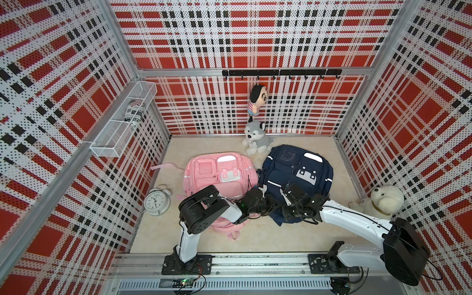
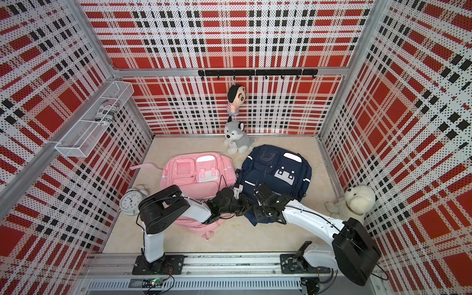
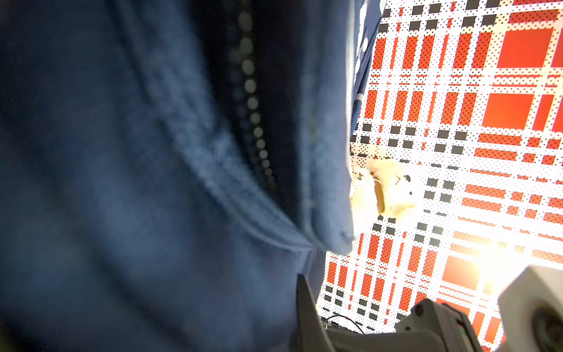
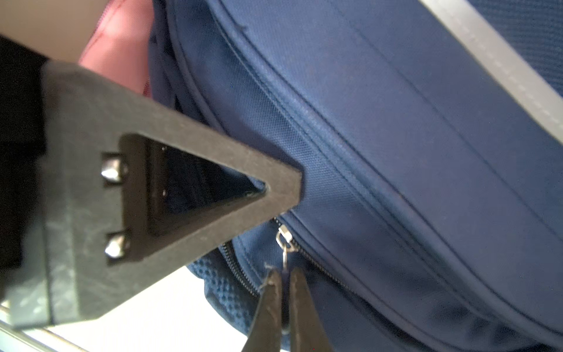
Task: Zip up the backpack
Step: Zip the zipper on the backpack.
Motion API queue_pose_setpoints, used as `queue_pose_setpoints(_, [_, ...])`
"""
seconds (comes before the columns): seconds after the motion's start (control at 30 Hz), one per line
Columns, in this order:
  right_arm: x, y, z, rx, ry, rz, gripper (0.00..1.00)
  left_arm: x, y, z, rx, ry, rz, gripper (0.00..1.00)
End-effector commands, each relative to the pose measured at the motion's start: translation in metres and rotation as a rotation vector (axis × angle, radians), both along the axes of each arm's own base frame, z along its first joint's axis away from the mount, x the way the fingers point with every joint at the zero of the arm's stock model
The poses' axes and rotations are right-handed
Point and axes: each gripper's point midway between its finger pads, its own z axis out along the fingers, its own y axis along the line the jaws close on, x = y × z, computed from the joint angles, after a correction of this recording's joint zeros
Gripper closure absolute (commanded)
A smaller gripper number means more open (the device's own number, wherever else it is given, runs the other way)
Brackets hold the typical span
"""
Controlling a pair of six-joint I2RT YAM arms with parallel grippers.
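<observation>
We see the right gripper (image 4: 283, 275) pinching the small silver zipper pull (image 4: 282, 239) on the navy blue fabric backpack (image 4: 396, 122); the left gripper (image 4: 286, 190) is pressed together against the fabric, tips hidden from us.

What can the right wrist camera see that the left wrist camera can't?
Only the right wrist view shows the shiny silver zipper slider, the right gripper pinching the zipper pull, the left gripper's black triangular finger against the navy blue fabric backpack, and a bit of the soft pink backpack. Only the left wrist view shows the fluffy white plush dog by the red plaid wall, plus a blurry row of zipper teeth. Both show the navy backpack up close.
</observation>
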Motion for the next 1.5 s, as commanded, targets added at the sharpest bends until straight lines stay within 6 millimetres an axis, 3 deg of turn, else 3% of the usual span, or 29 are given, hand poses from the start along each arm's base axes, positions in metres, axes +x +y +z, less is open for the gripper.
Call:
queue_pose_setpoints(0.0, [-0.010,-0.003,0.000,-0.042,0.043,0.017,1.00,0.013,0.021,-0.030,0.114,-0.008,0.053,1.00])
queue_pose_setpoints(0.53, [-0.013,-0.015,-0.005,-0.143,0.122,-0.038,1.00,0.027,0.029,-0.018,0.103,-0.087,0.002,1.00])
queue_pose_setpoints(0.83, [-0.024,-0.028,-0.009,-0.204,0.186,-0.080,1.00,0.034,0.047,-0.019,0.113,-0.114,0.015,1.00])
queue_pose_setpoints(1.0, [-0.033,-0.049,-0.006,-0.324,0.240,-0.139,1.00,0.036,0.055,-0.013,0.106,-0.135,0.021,1.00])
queue_pose_setpoints(1.47, [-0.050,-0.102,0.018,-0.510,0.266,-0.289,1.00,0.032,0.049,0.000,0.076,-0.172,-0.038,1.00])
